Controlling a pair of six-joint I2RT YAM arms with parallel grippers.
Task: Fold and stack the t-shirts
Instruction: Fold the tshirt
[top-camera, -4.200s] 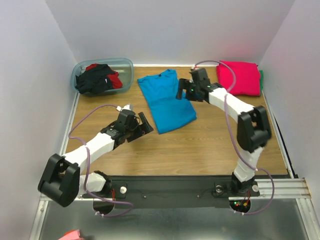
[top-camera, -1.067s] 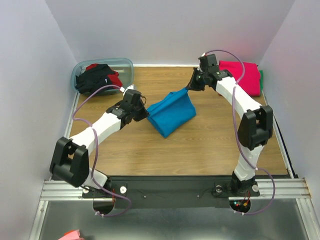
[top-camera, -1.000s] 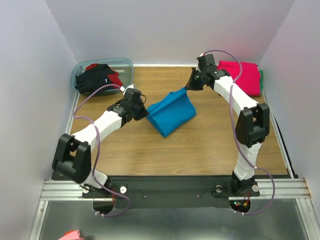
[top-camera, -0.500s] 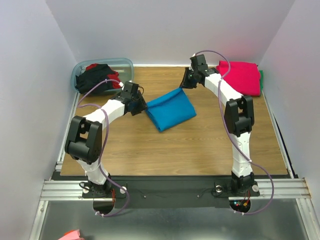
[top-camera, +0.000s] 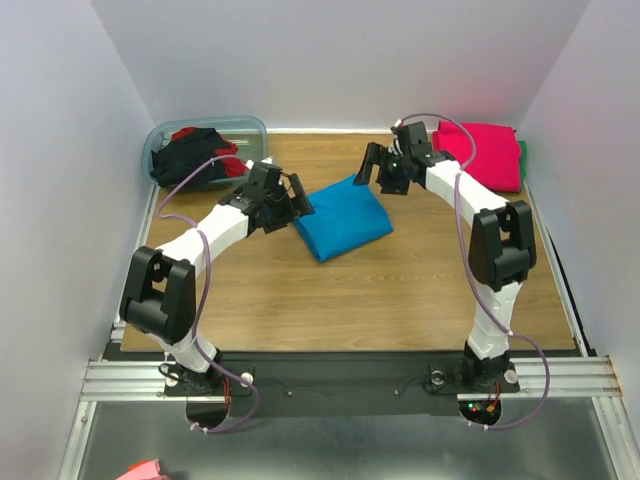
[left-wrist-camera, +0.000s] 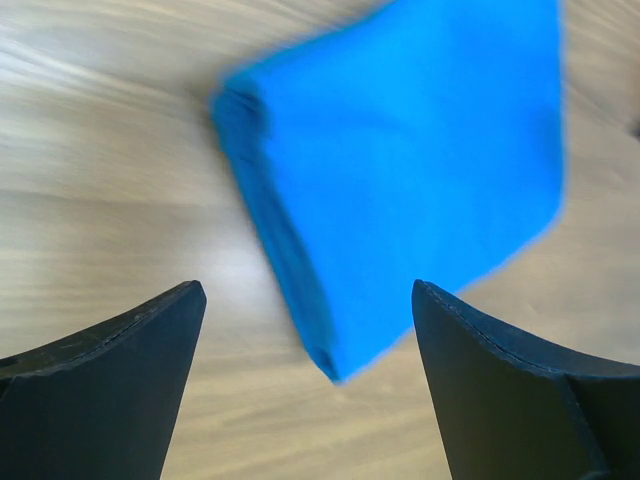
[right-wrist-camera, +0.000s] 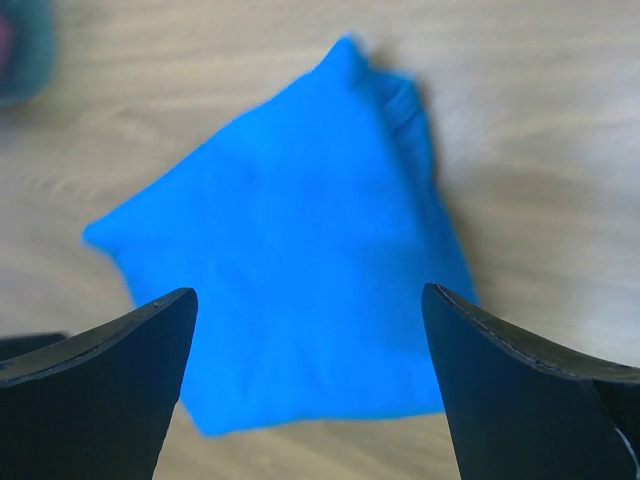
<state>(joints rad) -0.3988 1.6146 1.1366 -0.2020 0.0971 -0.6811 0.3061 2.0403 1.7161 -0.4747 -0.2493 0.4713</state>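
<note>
Surface (top-camera: 400, 290) of wood carries everything. At far right lies the folded magenta-pink t-shirt (top-camera: 485, 152). At far left the tub (top-camera: 255, 150) holds the black and red t-shirts (top-camera: 190, 155). The turquoise-blue t-shirt (top-camera: 342, 218) lies folded mid-surface between the left tool (top-camera: 290, 195) and the right tool (top-camera: 375, 170), both with jaws apart and empty. Pinching only its top layer would likely spill the fold on the way to the pink one, and the right arm crosses that path.
</note>
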